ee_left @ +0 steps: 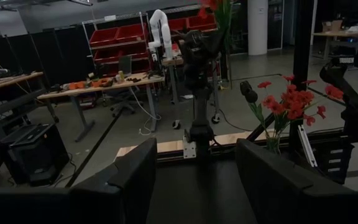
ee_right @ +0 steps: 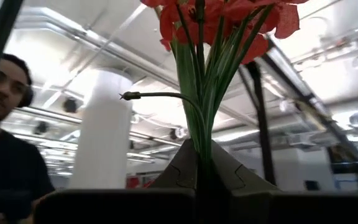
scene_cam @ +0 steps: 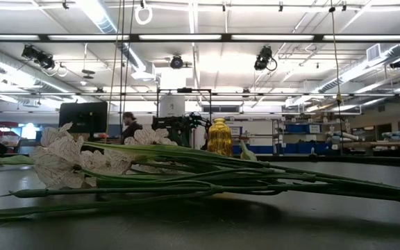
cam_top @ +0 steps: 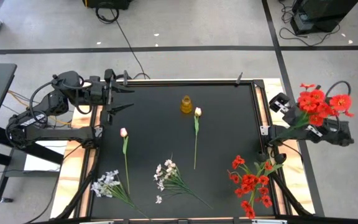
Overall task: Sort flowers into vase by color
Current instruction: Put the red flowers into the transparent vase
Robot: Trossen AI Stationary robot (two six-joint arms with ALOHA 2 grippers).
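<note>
High view: we see the right tool [cam_top: 289, 127] clamped on the stems of a red flower bunch [cam_top: 319, 104], raised beyond the counter's [cam_top: 222, 99] right edge. The left tool [cam_top: 122, 91] waits with fingers spread and empty at the far left corner. A small amber vase [cam_top: 186, 104] stands mid-counter; two pink tulips [cam_top: 197, 112], two white sprays [cam_top: 168, 174] and another red bunch [cam_top: 251, 184] lie nearer us.
</note>
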